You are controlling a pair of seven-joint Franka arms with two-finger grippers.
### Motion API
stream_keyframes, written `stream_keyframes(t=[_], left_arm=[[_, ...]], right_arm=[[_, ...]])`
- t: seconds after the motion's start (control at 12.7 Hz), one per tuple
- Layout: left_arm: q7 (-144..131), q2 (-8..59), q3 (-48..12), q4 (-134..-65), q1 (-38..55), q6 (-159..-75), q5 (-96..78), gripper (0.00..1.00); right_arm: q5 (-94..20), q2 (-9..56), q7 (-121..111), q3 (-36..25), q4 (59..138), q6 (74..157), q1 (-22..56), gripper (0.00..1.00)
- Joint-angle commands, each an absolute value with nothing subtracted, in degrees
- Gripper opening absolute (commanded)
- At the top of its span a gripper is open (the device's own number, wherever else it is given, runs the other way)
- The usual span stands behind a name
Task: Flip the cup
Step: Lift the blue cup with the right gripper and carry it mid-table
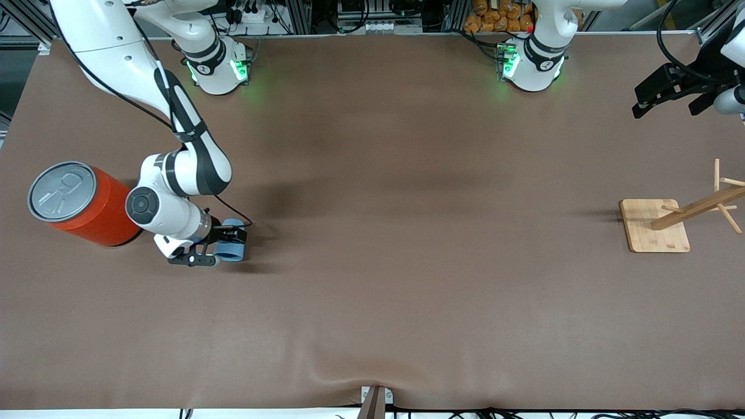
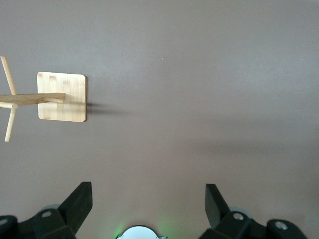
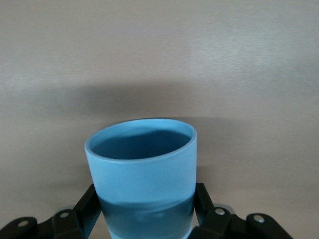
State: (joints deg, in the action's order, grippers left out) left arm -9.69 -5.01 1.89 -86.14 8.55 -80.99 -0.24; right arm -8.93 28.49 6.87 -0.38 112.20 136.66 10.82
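Observation:
The small light-blue cup [image 1: 234,250] is held on its side, low at the table, next to the orange can, with its darker blue mouth turned toward the left arm's end of the table. My right gripper [image 1: 228,244] is shut on the cup's body. In the right wrist view the cup [image 3: 142,164] fills the space between the two black fingers [image 3: 88,201], and the right gripper [image 3: 145,195] clamps it near its base. My left gripper [image 1: 640,107] waits open and empty, high over the left arm's end of the table. It also shows open in the left wrist view [image 2: 148,194].
A large orange can with a grey pull-tab top [image 1: 81,203] stands close beside the right arm's wrist. A wooden peg rack on a square base [image 1: 655,226] stands at the left arm's end, also in the left wrist view [image 2: 62,97]. The brown table [image 1: 407,233] is bare in the middle.

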Motion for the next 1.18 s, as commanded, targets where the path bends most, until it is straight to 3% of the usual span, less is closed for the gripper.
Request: stream_keyframes(t=[0.0, 0.16, 0.63, 0.87, 1.1], left_arm=[[-8.53, -4.92, 2.02, -85.61, 8.44, -80.77, 0.0, 1.0], [-8.53, -4.92, 2.02, -85.61, 8.44, -80.77, 0.09, 1.0], [-8.53, -4.92, 2.02, -85.61, 8.44, -80.77, 0.0, 1.0], [-8.53, -4.92, 2.02, -85.61, 8.44, -80.77, 0.09, 1.0], [-8.53, -4.92, 2.11, -85.61, 8.35, -80.77, 0.09, 1.0]], right_arm=[[-9.49, 28.65, 6.24, -0.44, 104.45, 126.87, 12.04, 0.01], [-9.41, 30.05, 4.85, 1.57, 96.45, 121.92, 14.58, 0.0], [-5.47, 33.39, -9.91, 1.67, 84.57, 121.99, 25.56, 0.0], [1.63, 39.26, -19.83, 1.49, 75.01, 122.08, 33.2, 0.0], [3.86, 41.04, -25.27, 1.5, 73.39, 122.34, 37.52, 0.0]])
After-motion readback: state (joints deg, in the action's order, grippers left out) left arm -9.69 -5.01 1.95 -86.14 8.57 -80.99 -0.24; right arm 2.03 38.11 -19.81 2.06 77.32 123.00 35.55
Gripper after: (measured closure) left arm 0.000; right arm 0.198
